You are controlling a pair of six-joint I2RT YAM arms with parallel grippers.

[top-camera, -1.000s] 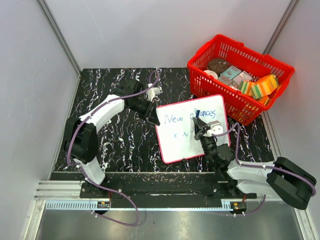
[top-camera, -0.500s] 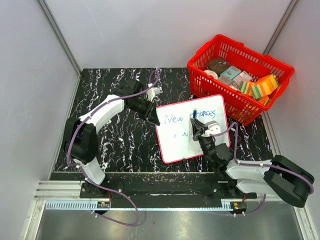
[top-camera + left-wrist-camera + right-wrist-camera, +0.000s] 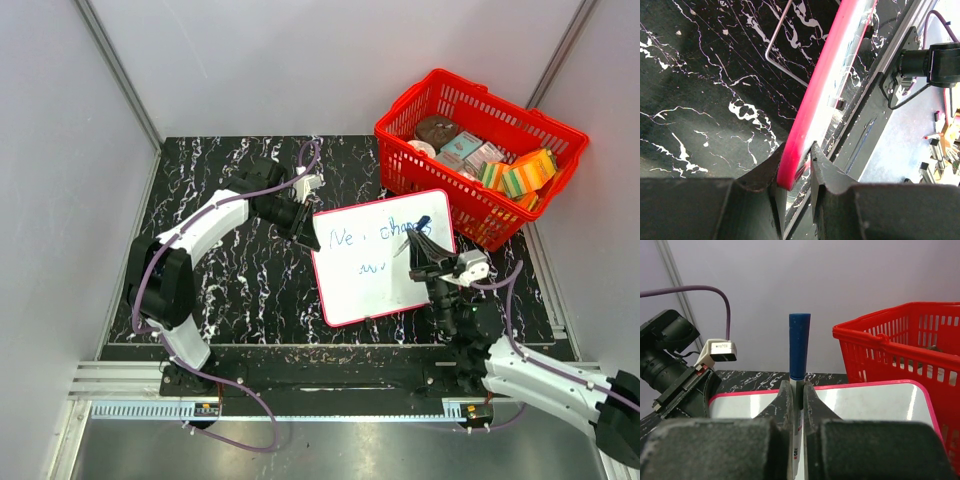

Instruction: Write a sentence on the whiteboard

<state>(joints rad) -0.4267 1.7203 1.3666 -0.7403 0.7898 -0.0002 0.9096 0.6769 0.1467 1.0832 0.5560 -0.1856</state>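
The whiteboard [image 3: 385, 285], white with a red rim, lies tilted on the black marble table. Blue script, the sentence [image 3: 345, 238], reads "Ne", then "chances", with a short scribble below. My left gripper [image 3: 303, 226] is shut on the board's far left corner. In the left wrist view its fingers [image 3: 771, 167] pinch the red rim [image 3: 812, 100]. My right gripper [image 3: 420, 246] hangs over the board's right part, shut on a blue marker [image 3: 421, 224]. In the right wrist view the marker [image 3: 799, 345] sticks up past the fingers, over the whiteboard [image 3: 875, 405].
A red basket [image 3: 470, 210] holding several small boxes and packets stands just behind the board's far right corner, also in the right wrist view as the basket [image 3: 900, 347]. The left arm's camera [image 3: 665, 352] sits at the board's left. Grey walls enclose the table.
My right gripper with the marker has risen and moved slightly right, over the board's right part. The left gripper has held still on the board's corner.
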